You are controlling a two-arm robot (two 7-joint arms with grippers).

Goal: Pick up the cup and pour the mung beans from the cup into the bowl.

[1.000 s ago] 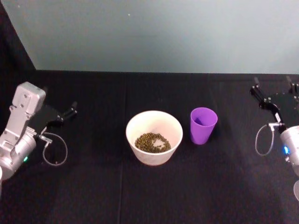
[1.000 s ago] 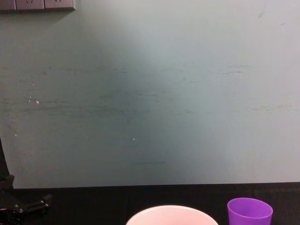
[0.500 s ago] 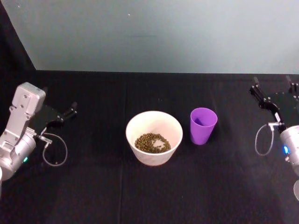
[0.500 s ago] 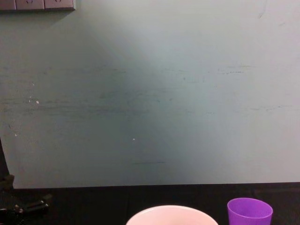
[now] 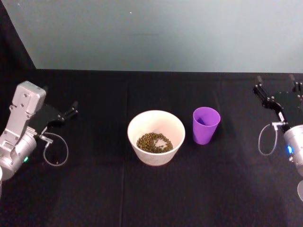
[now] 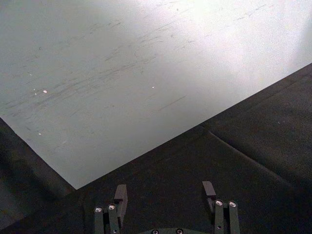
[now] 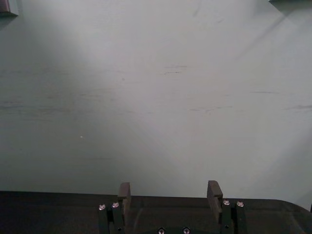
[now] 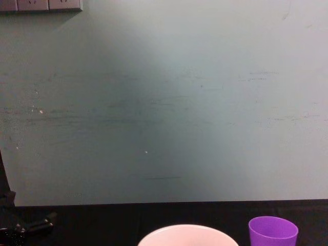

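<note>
The purple cup point(image 5: 206, 125) stands upright on the black table, just right of the bowl point(image 5: 156, 137). No gripper touches it. Mung beans point(image 5: 154, 142) lie in the bottom of the white bowl. The chest view shows the cup's rim point(image 8: 272, 231) and the bowl's rim point(image 8: 187, 231) at its lower edge. My left gripper point(image 5: 72, 109) rests open at the far left, well apart from the bowl. Over at the table's far right, my right gripper point(image 5: 275, 79) is open too, away from the cup. Both wrist views show open jaws, left gripper point(image 6: 165, 191) and right gripper point(image 7: 169, 190), with nothing between them.
A black cloth covers the table point(image 5: 142, 198), and a pale green wall point(image 5: 156, 33) rises behind its back edge. A loose cable loop point(image 5: 56, 152) hangs by the left arm and another cable loop point(image 5: 266, 142) by the right arm.
Both arms have stayed still. The cup and the bowl have not moved.
</note>
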